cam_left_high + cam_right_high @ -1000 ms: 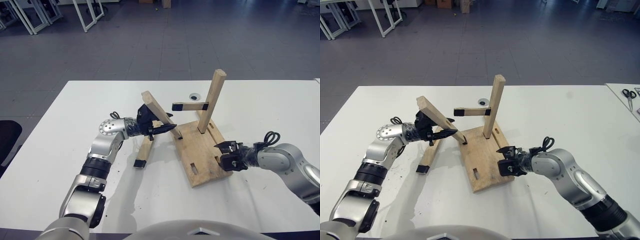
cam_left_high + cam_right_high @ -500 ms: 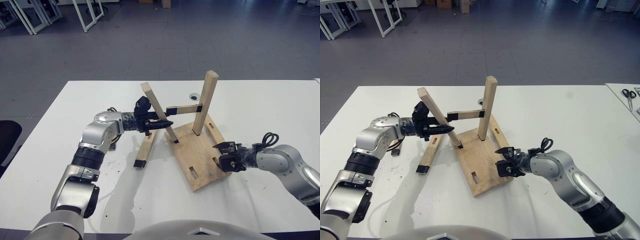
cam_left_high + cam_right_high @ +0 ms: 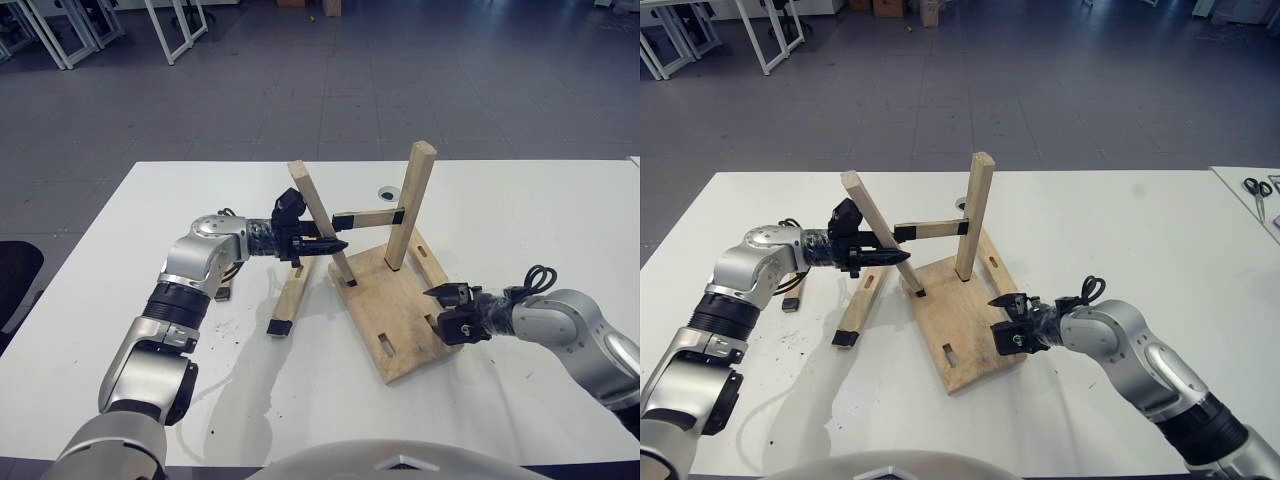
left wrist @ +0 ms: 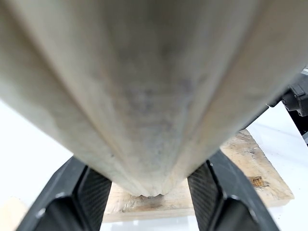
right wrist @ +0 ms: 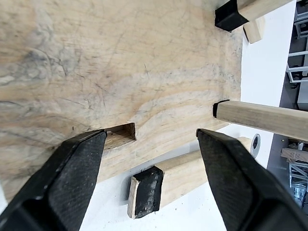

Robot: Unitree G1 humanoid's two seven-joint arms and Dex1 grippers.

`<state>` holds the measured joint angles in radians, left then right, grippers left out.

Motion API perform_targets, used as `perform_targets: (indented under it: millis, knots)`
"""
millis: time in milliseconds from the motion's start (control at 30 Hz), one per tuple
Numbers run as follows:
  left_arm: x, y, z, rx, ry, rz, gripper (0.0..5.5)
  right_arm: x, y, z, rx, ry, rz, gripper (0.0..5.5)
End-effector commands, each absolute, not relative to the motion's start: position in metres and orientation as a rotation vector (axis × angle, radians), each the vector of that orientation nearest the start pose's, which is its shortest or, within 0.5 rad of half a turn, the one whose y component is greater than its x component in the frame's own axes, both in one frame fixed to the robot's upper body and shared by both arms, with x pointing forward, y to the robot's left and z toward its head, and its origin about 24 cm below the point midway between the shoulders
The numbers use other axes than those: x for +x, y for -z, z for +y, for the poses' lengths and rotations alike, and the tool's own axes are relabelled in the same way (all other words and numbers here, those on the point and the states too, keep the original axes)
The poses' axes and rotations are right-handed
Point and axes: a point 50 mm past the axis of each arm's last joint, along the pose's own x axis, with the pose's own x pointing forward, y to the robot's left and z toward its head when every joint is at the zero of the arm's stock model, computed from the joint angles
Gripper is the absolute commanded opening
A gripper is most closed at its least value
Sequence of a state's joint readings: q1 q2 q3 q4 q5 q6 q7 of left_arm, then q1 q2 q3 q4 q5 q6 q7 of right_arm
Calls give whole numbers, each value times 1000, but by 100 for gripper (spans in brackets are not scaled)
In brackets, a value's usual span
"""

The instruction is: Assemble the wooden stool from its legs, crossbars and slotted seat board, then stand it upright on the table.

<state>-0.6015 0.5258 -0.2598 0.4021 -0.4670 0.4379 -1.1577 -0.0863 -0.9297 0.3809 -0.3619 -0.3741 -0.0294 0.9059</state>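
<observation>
With the right pincer (image 3: 438, 307) spread wide at the seat board (image 3: 390, 310) on the desk (image 3: 130, 230), the slanted leg (image 3: 305, 190) clamped in the left pincer (image 3: 332, 243) is judged to need pressing into its slot.

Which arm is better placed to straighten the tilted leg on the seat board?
Left. The left gripper is shut on the tilted leg, whose lower end meets the seat board. The right gripper is open at the board's near right corner, apart from that leg.
</observation>
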Motion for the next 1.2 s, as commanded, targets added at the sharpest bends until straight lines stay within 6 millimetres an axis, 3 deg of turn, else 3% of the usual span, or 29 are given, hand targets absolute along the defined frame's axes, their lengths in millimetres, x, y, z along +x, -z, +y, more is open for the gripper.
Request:
perform_targets:
  millis: [33, 400, 467, 633, 833, 900, 1033, 1100, 1200]
  knots:
    - [280, -20, 165, -92, 1262, 869, 204, 211, -70, -179, -1358, -1264, 293, 345]
    - [289, -26, 163, 17, 1256, 893, 204, 217, -77, -179, -1430, -1254, 224, 345]
    - [290, -28, 163, 20, 1253, 884, 204, 223, -92, -176, -1329, -1186, 186, 345]
    - [290, -28, 161, 6, 1247, 867, 204, 246, -152, -169, -1002, -966, 18, 345]
    - [294, -32, 152, 33, 1256, 831, 204, 242, -204, -138, -713, -1026, -163, 345]
    - [295, -33, 149, 39, 1253, 817, 204, 251, -220, -124, -633, -1010, -238, 345]
    - [297, -35, 142, 45, 1255, 798, 204, 285, -210, -95, -706, -965, -234, 345]
    - [298, -35, 138, 54, 1260, 794, 204, 297, -189, -86, -793, -969, -189, 345]
    - [300, -37, 132, 67, 1260, 785, 204, 305, -138, -90, -980, -1009, -24, 345]
